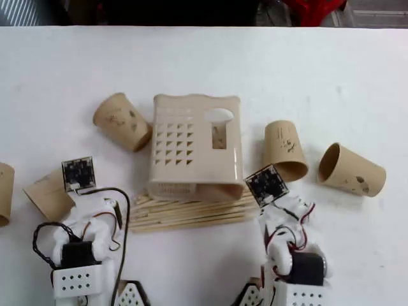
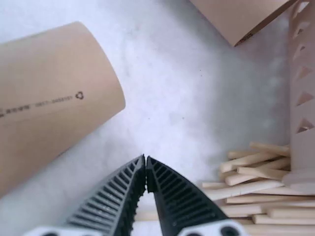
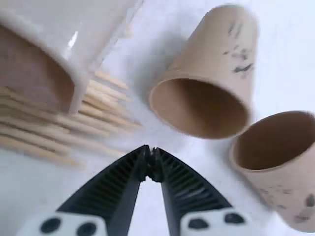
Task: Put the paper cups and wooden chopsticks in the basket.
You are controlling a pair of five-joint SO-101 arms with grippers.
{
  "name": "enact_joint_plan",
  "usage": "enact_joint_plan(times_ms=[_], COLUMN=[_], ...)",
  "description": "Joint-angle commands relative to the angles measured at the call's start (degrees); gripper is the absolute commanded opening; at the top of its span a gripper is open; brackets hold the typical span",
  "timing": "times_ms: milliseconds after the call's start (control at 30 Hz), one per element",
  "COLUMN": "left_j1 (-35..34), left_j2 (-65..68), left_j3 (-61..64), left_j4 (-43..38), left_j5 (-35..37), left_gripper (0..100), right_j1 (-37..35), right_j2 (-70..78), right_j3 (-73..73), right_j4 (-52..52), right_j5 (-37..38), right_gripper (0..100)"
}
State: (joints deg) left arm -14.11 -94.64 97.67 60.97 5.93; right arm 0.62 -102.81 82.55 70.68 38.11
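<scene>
A beige plastic basket lies mid-table, with a pile of wooden chopsticks along its near side. Paper cups lie on their sides: one left of the basket, two to its right, two near the left edge. My left gripper is shut and empty over bare table, between a cup and the chopstick ends. My right gripper is shut and empty, just short of a cup's open mouth, beside the chopsticks and the basket's corner.
A second cup lies close beside the one in front of the right gripper. Both arms stand at the table's near edge. White table stretches open behind the basket.
</scene>
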Motion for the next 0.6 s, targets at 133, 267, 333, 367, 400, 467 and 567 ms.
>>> enact_joint_plan(times_ms=[133, 267, 333, 367, 400, 467, 567], left_j1=[0.3, 0.3, 0.3, 0.3, 0.3, 0.3, 0.3], left_j2=[-0.5, -0.5, -0.5, -0.5, -0.5, -0.5, -0.5], left_j3=[-0.3, -0.3, -0.3, -0.3, -0.3, -0.3, -0.3], left_j4=[0.3, 0.3, 0.3, 0.3, 0.3, 0.3, 0.3], left_j5=[0.0, 0.0, 0.0, 0.0, 0.0, 0.0, 0.0], left_gripper=[3, 3, 3, 3, 3, 3, 3], right_j1=[0.8, -0.8, -3.0, -4.4, -5.8, -8.0, -10.9], right_j2=[8.0, 27.3, 38.3, 43.7, 49.1, 59.0, 72.6], right_j3=[-24.9, -36.0, -42.4, -45.7, -49.1, -55.6, -64.4], right_j4=[-1.3, -1.3, -1.2, -1.2, -1.1, -0.9, -1.2], right_j5=[-1.3, -5.4, -7.4, -8.6, -9.8, -12.0, -15.9], right_gripper=[1.8, 1.8, 1.9, 1.9, 1.9, 2.6, 9.6])
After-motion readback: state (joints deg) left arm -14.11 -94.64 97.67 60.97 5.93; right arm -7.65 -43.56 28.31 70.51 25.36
